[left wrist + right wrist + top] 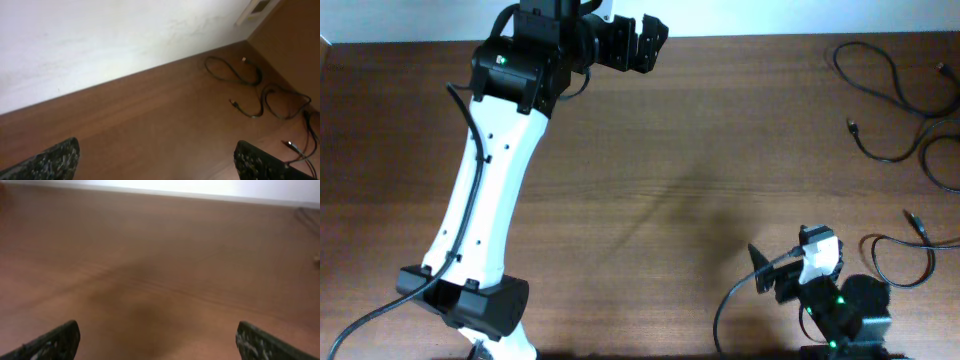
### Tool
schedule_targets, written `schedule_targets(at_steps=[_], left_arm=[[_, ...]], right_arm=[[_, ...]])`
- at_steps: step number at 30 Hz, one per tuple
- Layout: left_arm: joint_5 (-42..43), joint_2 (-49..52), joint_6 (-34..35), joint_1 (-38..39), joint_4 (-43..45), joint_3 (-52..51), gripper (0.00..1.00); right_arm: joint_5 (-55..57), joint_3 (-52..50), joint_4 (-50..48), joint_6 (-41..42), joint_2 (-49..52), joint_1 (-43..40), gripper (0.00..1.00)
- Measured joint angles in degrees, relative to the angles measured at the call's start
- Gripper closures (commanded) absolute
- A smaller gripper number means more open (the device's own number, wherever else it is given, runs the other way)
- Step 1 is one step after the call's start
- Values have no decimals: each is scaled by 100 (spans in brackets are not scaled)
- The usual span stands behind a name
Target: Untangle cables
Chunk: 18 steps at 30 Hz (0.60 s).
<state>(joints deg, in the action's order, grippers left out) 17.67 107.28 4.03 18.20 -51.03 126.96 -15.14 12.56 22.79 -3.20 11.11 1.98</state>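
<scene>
Brown wood of the table [700, 150] fills your view from above. On the left, your left arm [485, 190] reaches from the near edge up to the far edge. The left gripper [642, 45] at its end hangs close to the white wall [100, 40], touching nothing. In its wrist view the two fingers [50, 160] sit at the bottom corners, spread wide with only wood between them.

Further right, at the near edge, your right arm [840, 310] sits low. The right gripper [765, 272] points left over the table, its fingers [52, 340] likewise far apart and holding nothing.

The cables [892, 159] lie farthest right, thin black cords in loose loops on the table's right side. They are well apart from the left gripper, and the nearest loop lies close beside the right arm. Small plug ends show on some of them, and neither gripper touches a cord
</scene>
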Motion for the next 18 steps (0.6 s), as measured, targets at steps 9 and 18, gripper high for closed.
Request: schedule_targets(at_steps=[9, 18], left_arm=[[-4, -79, -2, 0, 55, 0, 1], [-44, -79, -245, 0, 68, 0, 1]], right_arm=[[634, -616, -767, 157, 457, 0, 1], [562, -765, -839, 122, 385, 0, 1]])
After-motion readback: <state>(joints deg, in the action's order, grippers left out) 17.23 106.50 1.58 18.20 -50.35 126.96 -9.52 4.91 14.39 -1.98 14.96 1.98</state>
